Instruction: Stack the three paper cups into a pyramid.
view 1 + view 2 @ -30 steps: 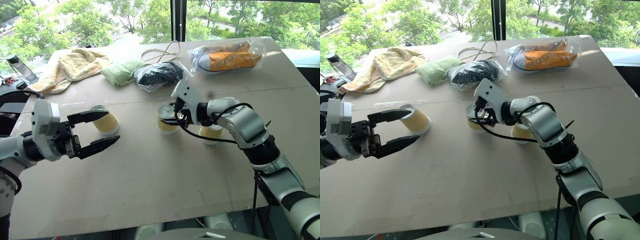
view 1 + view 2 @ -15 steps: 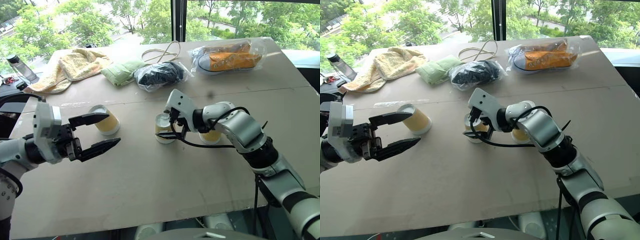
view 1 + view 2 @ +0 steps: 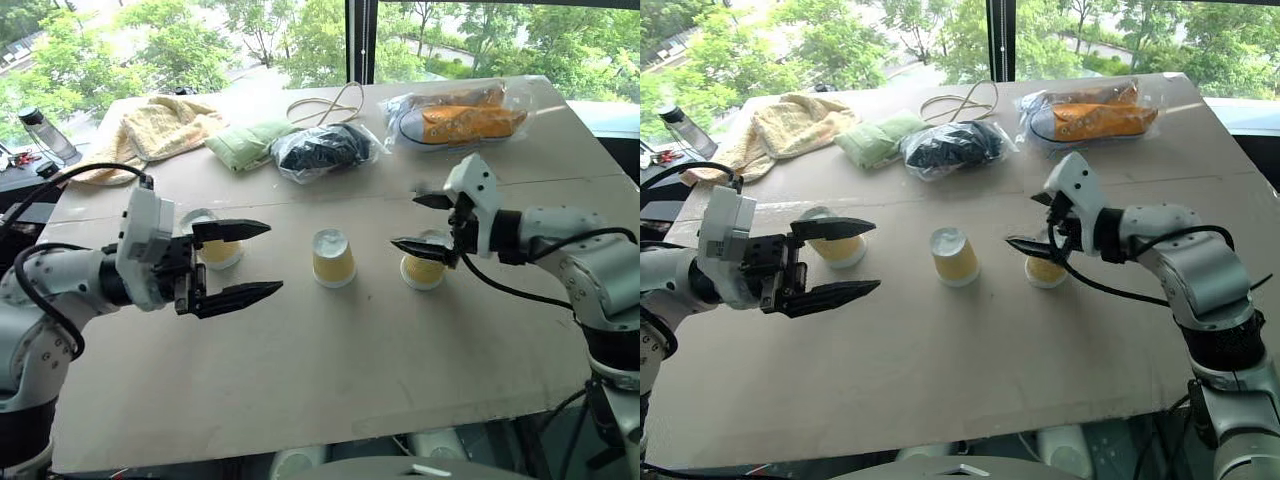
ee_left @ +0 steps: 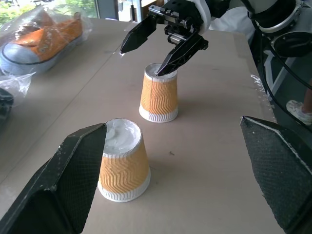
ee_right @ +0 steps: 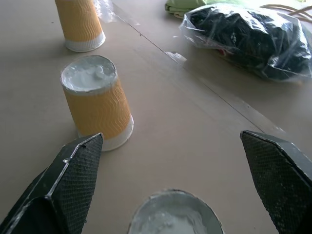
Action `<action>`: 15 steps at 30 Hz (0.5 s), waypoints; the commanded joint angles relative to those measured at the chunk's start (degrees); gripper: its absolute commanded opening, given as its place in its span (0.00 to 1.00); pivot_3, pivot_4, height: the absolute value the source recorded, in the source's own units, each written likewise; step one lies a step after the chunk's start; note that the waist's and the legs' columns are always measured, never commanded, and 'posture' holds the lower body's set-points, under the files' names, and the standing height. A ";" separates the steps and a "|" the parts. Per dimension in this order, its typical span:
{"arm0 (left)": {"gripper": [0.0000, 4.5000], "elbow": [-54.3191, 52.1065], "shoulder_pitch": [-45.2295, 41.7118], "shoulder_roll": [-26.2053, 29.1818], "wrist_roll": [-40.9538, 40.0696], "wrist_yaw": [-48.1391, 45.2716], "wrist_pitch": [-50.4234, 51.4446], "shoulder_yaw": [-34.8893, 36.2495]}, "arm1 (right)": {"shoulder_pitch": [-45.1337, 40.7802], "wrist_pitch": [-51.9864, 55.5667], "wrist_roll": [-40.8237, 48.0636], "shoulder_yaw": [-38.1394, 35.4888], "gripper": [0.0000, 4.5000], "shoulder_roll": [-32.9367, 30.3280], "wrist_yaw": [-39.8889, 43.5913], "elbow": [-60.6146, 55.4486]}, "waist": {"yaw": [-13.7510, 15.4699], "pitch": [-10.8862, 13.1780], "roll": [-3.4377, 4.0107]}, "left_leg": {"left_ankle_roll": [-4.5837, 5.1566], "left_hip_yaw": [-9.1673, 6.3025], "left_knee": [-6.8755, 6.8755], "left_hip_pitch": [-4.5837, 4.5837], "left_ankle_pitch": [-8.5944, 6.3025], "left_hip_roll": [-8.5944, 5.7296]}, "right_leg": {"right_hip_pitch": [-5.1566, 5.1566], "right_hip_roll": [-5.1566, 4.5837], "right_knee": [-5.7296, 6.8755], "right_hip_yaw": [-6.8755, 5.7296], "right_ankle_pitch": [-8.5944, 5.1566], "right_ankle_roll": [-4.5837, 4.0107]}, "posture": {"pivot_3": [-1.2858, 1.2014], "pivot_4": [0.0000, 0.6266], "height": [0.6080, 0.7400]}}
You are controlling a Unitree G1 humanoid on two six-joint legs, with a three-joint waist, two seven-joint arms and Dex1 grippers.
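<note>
I take the middle cup (image 3: 332, 257) as my landmark; it stands upside down on the table (image 3: 330, 360), free of both arms. Nearest me on its left, my left gripper (image 3: 232, 263) hangs level with its two fingers wide apart and nothing between them, pointing across toward that cup. I judge it is held there ready for the left cup (image 3: 212, 245), which sits just behind its upper finger, well apart from the middle cup and also upside down.

On the other side, my right gripper (image 3: 424, 222) has its fingers spread too, and holds nothing. It hovers over the right cup (image 3: 423, 270), the lower finger close above the cup's upturned base; whether it touches, I cannot tell. That cup stands near the middle one with a gap between them, so the two read to me as the base row of the pyramid. On that reading, the left cup is the one left to lift and set on top, bridging the pair, and the gap may want closing first.

Farther back from the middle cup lie a black bundle in plastic (image 3: 320, 150), a green cloth (image 3: 245, 143), a yellow towel (image 3: 150, 130), a loop of cord (image 3: 325, 103) and a bagged orange shoe (image 3: 462, 115), all well clear of the work.
</note>
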 commanded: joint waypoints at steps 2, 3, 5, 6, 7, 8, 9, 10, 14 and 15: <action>1.00 1.26 -3.35 1.22 1.55 -2.28 -0.85 -2.74 | 8.99 -8.82 0.24 -4.31 0.99 1.61 -1.49 -3.63 | 0.00 0.00 0.00 | 0.01 0.10 0.00 0.09 0.00 0.01 | 0.00 0.03 0.13 0.07 0.00 0.00 | 0.52 0.24 1.00; 1.00 1.98 -4.17 1.16 1.85 -2.67 -0.90 -3.31 | 11.29 -11.54 -0.61 -4.19 0.99 2.12 -1.72 -3.58 | 0.01 0.00 0.00 | 0.07 0.05 0.01 0.09 -0.03 0.02 | 0.00 0.06 0.13 0.03 0.00 0.00 | 0.52 0.24 1.00; 1.00 3.28 -5.28 1.16 2.72 -3.54 -1.20 -4.42 | 14.04 -15.06 -2.73 -3.45 0.99 3.38 -3.75 -1.96 | -0.01 0.00 0.00 | 0.08 0.08 0.07 0.10 -0.04 0.03 | 0.01 0.09 0.21 0.03 0.00 0.00 | 0.52 0.24 1.00; 1.00 3.66 -5.81 1.13 3.03 -3.82 -1.21 -4.88 | 14.77 -16.54 -3.27 -3.13 0.99 4.08 -4.28 -0.97 | -0.10 0.00 0.00 | 0.08 0.10 0.12 0.11 -0.04 0.03 | 0.01 0.11 0.25 0.05 0.00 0.00 | 0.52 0.24 1.00; 1.00 3.93 -6.32 1.10 3.21 -3.99 -1.17 -5.23 | 15.02 -17.55 -3.72 -2.78 0.99 4.50 -4.63 -0.21 | -0.12 0.00 0.00 | 0.08 0.16 0.15 0.14 -0.04 0.02 | 0.01 0.17 0.30 0.10 0.00 0.01 | 0.52 0.24 1.00; 1.00 4.14 -6.84 1.05 3.28 -4.12 -1.03 -5.45 | 15.04 -18.50 -4.19 -2.29 0.99 4.71 -4.77 0.36 | -0.11 0.00 0.00 | 0.09 0.21 0.18 0.19 -0.04 0.01 | 0.04 0.22 0.34 0.14 0.00 0.01 | 0.52 0.24 1.00; 1.00 4.31 -7.31 1.05 3.26 -4.23 -0.87 -5.54 | 14.95 -19.17 -4.54 -1.86 0.99 4.98 -4.94 0.81 | -0.05 0.00 0.00 | 0.09 0.22 0.22 0.25 -0.04 0.00 | 0.09 0.29 0.34 0.15 0.00 0.01 | 0.52 0.24 1.00; 1.00 4.43 -7.62 1.10 3.28 -4.35 -0.80 -5.59 | 14.85 -19.77 -4.90 -1.50 0.99 5.18 -5.14 1.22 | -0.02 0.00 0.00 | 0.10 0.22 0.23 0.29 -0.05 0.01 | 0.12 0.31 0.36 0.15 0.00 0.01 | 0.52 0.24 1.00; 1.00 4.69 -8.11 1.37 3.54 -4.58 -0.58 -5.48 | 14.20 -20.93 -5.05 -0.73 0.99 6.04 -5.69 2.44 | 0.05 0.00 0.00 | 0.10 0.16 0.22 0.35 -0.05 0.02 | 0.16 0.32 0.40 0.11 -0.01 0.01 | 0.52 0.24 1.00; 1.00 4.50 -8.13 1.41 3.50 -4.47 -0.40 -5.40 | 14.11 -21.05 -4.86 -0.58 0.99 6.18 -5.62 2.61 | 0.04 0.00 0.00 | 0.09 0.15 0.22 0.35 -0.04 0.03 | 0.16 0.33 0.40 0.10 -0.01 0.01 | 0.52 0.24 1.00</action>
